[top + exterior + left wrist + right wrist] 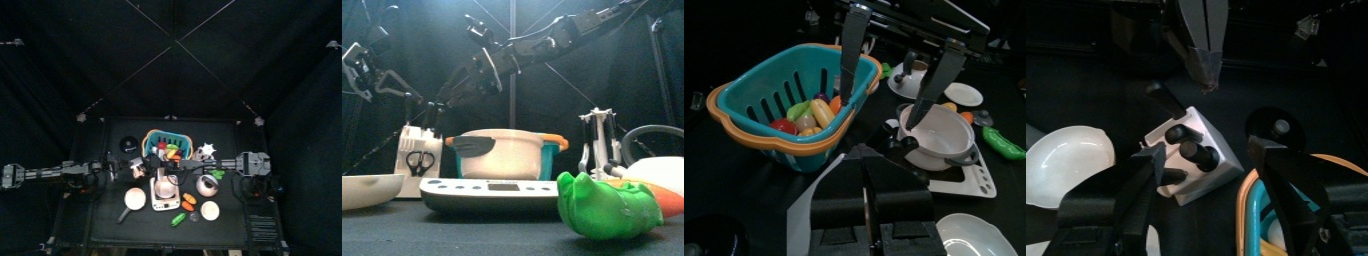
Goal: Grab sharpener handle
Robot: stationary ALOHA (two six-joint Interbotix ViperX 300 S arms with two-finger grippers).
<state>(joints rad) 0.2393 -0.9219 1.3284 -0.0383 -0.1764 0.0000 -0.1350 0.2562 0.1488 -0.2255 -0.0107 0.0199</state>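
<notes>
Right pincer (1207, 200) gapes wide, holding nothing; aim both jaws around the white block's black handles (1189, 142), then squeeze.

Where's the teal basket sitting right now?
In the top view the teal basket sits at the table's far edge, near the middle, between the two arms. The left wrist view shows it holding toy vegetables, beside the white pot.

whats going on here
A two-armed robot is going for a handle in the white knife block. The right end effector is wide open and aimed at the block's black handles, but has not closed on one. The left end effector is shut and empty near the teal basket of toy vegetables.
</notes>
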